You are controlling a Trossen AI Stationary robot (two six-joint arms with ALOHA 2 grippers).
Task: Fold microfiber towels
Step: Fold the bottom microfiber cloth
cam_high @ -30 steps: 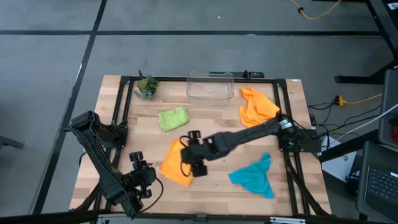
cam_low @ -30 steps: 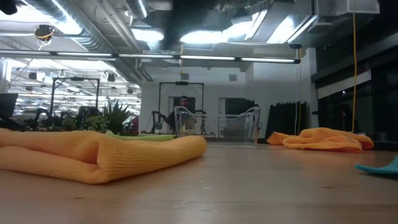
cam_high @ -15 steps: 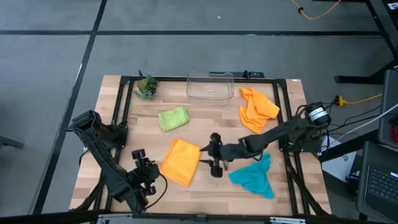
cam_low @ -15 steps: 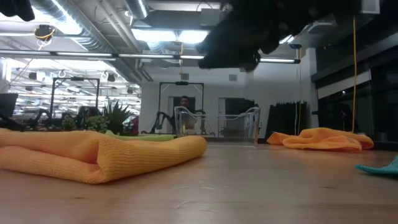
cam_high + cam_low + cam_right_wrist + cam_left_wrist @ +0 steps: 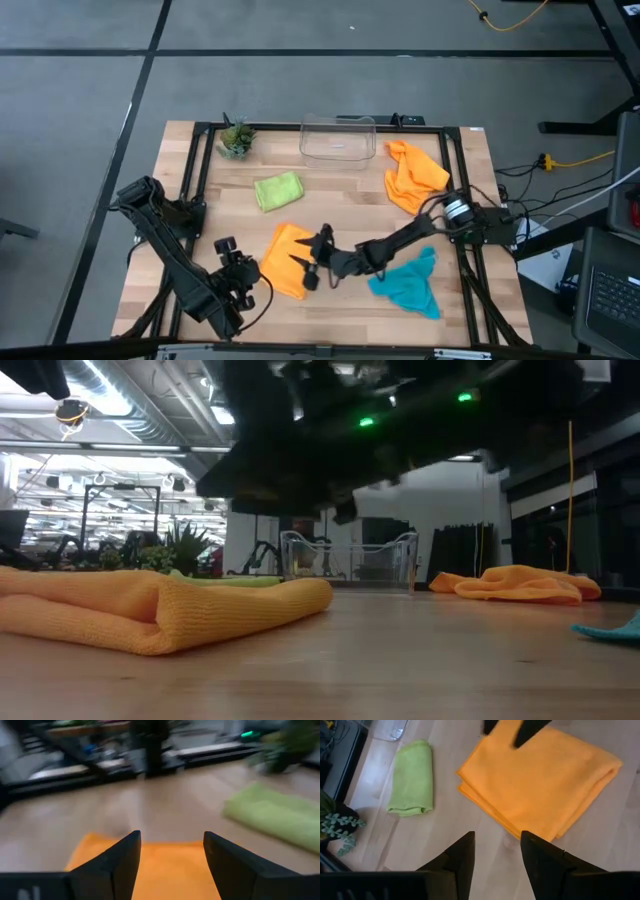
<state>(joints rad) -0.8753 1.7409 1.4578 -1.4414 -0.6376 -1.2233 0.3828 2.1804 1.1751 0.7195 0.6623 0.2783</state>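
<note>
My right tool (image 5: 312, 262), fingers parted and empty, had swung back over the near-centre of the surface (image 5: 340, 300) and hung above the folded orange towel (image 5: 285, 258), having left it half a second before. My left tool (image 5: 236, 275) waited spread by the near left edge. I judged this towel done; the crumpled orange towel (image 5: 412, 172) and teal towel (image 5: 408, 283) remained, the green towel (image 5: 277, 190) already folded.

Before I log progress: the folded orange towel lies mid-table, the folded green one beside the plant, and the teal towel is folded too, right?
Not quite. The high view shows the teal towel still crumpled, not folded. The folded orange towel and the folded green towel near the plant are as you said.
</note>
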